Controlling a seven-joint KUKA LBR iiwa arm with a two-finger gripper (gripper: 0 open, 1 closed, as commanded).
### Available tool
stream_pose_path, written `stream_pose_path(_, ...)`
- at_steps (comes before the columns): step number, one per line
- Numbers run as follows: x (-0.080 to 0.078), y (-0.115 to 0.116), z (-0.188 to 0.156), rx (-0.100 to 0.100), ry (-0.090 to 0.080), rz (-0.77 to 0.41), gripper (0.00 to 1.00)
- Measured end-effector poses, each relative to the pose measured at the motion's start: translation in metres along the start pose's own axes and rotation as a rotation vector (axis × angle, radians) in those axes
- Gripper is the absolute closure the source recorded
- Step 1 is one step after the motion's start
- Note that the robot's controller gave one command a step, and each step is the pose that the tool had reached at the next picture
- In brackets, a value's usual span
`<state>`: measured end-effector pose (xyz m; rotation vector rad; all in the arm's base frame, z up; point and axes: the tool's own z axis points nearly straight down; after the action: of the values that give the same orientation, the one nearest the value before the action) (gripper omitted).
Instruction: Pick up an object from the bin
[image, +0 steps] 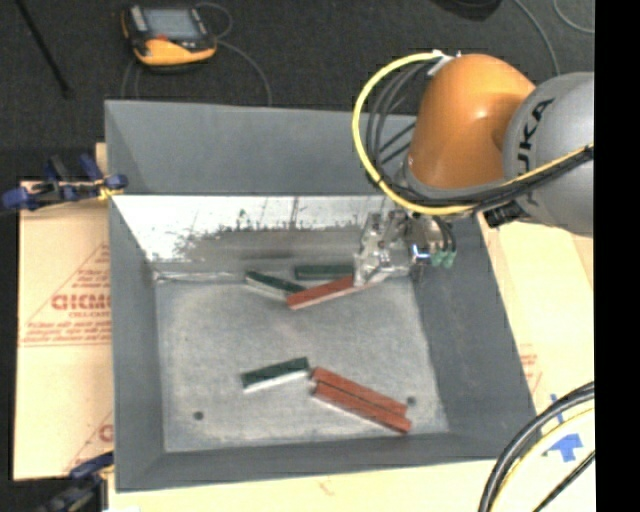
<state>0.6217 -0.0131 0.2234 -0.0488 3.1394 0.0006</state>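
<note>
The pincer (373, 262) is seen low by the far wall of the bin (135, 330). Whether it is released or clenched cannot be told. A red-brown bar (322, 292) is found just beside it, toward the view's left, one end at the pincer's tip; contact cannot be told. Past that bar a dark green bar (322, 271) and a green-and-white bar (270, 284) are laid. Well apart, nearer the camera, another green-and-white bar (275, 374) and two red-brown bars (360, 398) are grouped.

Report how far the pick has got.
Done: the gripper is down by the far wall of the bin, at the right end of a red bar. In hand: no grasp I can confirm. Left: a sure grasp and the lift out.
</note>
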Motion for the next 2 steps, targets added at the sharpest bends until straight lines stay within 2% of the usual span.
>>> stream_pose_path(1, -0.003, 0.026, -0.063, 0.0, -0.001, 0.041, 1.0)
stream_pose_path(2, -0.007, -0.002, 0.059, 0.0, 0.003, 0.138, 0.0)
